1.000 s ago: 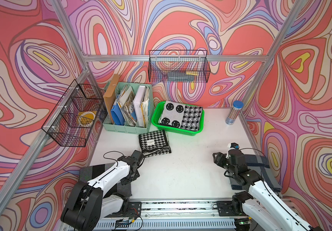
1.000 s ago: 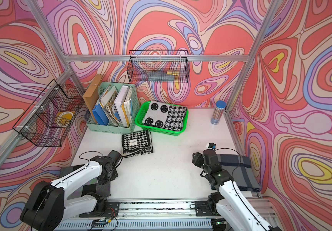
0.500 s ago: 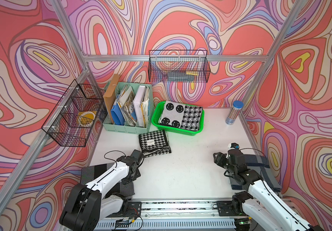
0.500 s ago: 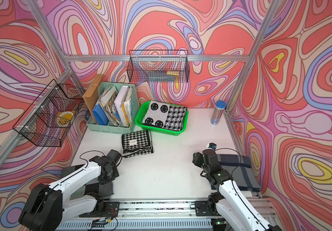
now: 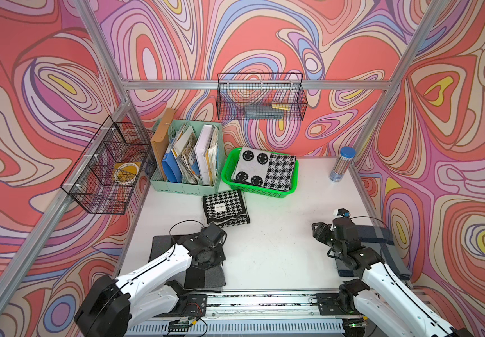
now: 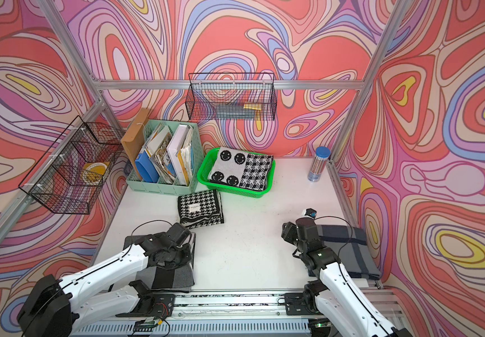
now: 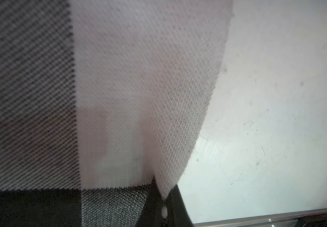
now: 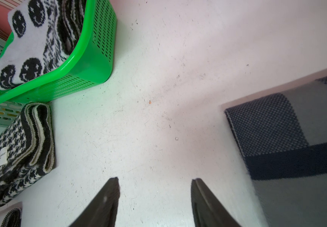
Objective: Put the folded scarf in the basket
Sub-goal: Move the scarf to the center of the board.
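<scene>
Left pincer (image 7: 163,188) clenched on grey scarf (image 7: 139,78) — houndstooth scarf (image 5: 226,208) before filled basket (image 5: 260,191) — right pincer (image 8: 155,180) released.

Lab cell: aluminium frame (image 5: 177,85), swirl-printed walls (image 5: 264,35)

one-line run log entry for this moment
left gripper: shut on grey scarf edge | right gripper: open over table | basket: holds smiley scarf | houndstooth scarf: on table by basket

Four folded scarves (image 5: 226,208) (image 5: 264,172) (image 5: 206,275) (image 5: 377,235), maybe five; two wire baskets (image 5: 260,99) (image 5: 104,172); one green basket (image 5: 260,192); one file organiser (image 5: 177,191); one tube (image 5: 342,164).
</scene>
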You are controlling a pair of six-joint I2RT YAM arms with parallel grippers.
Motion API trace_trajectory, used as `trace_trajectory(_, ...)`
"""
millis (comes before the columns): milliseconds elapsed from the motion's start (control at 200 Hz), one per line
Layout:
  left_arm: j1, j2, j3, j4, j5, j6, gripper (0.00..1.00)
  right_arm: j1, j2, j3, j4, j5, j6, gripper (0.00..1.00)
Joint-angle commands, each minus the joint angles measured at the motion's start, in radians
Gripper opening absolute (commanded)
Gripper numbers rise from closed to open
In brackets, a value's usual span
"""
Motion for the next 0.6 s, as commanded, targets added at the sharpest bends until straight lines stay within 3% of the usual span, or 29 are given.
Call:
trace_trajectory(0,-0.134,0.133,0.134,0.164,0.018,-0.097,0.0,-0.006,0.009,0.011,-0.012,0.021,0.007,0.6)
trace_trajectory(225,-0.286,0.416,0.436,0.213,0.026,-0.085,0.0,-0.006,0.011,0.013,-0.014,0.023,0.009,0.6)
trace_trajectory(491,-0.316,0.647,0.719,0.223,0.084,-0.036,0.0,-0.006,0.009,0.013,-0.019,0.028,0.014,0.6)
trace_trajectory(531,-0.318,0.656,0.736,0.208,0.084,-0.029,0.2,-0.006,0.012,0.016,-0.02,0.029,0.015,0.6)
trace_trajectory(591,-0.317,0.649,0.738,0.192,0.078,-0.011,0.62,-0.006,0.022,0.023,-0.023,0.027,0.013,0.6)
